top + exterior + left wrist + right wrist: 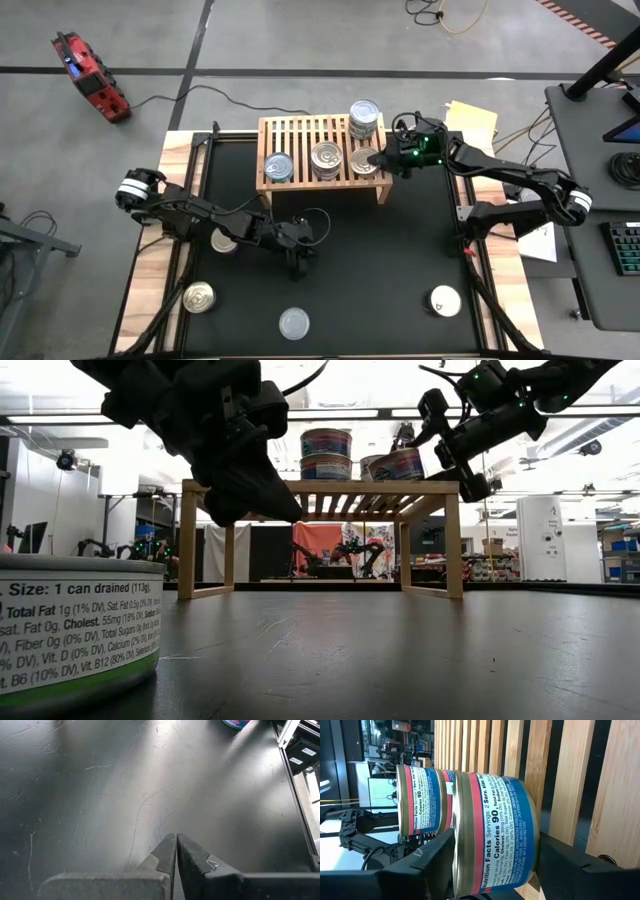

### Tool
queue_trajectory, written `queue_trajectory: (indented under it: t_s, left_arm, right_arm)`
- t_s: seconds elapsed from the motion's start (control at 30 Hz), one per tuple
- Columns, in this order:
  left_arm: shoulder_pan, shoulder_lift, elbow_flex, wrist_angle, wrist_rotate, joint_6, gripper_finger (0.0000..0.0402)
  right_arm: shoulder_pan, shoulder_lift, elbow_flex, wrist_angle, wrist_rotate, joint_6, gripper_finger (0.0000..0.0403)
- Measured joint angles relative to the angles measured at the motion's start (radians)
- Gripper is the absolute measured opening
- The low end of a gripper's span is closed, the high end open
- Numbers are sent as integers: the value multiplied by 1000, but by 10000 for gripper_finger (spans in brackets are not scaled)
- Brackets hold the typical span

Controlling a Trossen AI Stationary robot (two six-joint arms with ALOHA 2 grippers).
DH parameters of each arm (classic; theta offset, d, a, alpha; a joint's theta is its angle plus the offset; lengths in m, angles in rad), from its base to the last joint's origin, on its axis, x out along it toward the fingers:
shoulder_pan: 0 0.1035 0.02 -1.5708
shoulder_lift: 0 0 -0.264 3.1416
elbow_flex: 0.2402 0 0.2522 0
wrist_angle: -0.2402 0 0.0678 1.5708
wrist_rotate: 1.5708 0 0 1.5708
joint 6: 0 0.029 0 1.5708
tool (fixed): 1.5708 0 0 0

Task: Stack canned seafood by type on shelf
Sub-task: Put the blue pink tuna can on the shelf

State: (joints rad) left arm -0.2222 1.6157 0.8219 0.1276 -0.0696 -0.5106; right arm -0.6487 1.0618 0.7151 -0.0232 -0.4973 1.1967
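The light-wood shelf stands at the table's back. On it are a blue-labelled can, a stack of two cans, a can at the front right, and a stack of cans behind that one. My right gripper is around the front-right can, which rests on the slats with another can beyond it. More cans lie on the mat: one at the front left, one at the front middle, one at the front right. My left gripper hangs shut and empty over the mat.
A further can lies beside the left arm's forearm. The front-middle can fills the low view's near left corner. Metal frame rails run along both table sides. A red tool and cables lie on the floor.
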Motion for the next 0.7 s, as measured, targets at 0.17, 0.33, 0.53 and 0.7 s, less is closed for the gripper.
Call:
queue_trajectory:
  t_s: [0.17,0.33,0.53,0.7]
  left_arm:
    - [0,0,0,0,0,0,0]
    - [0,0,0,-1,0,0,0]
    - [0,0,0,-4,0,0,0]
    - [0,0,0,-4,1,0,0]
  right_arm:
    - [0,0,0,-1,0,9,257]
    - [0,0,0,-1,0,10,277]
    - [0,0,0,-4,-1,15,291]
    - [0,-2,0,-24,-2,14,290]
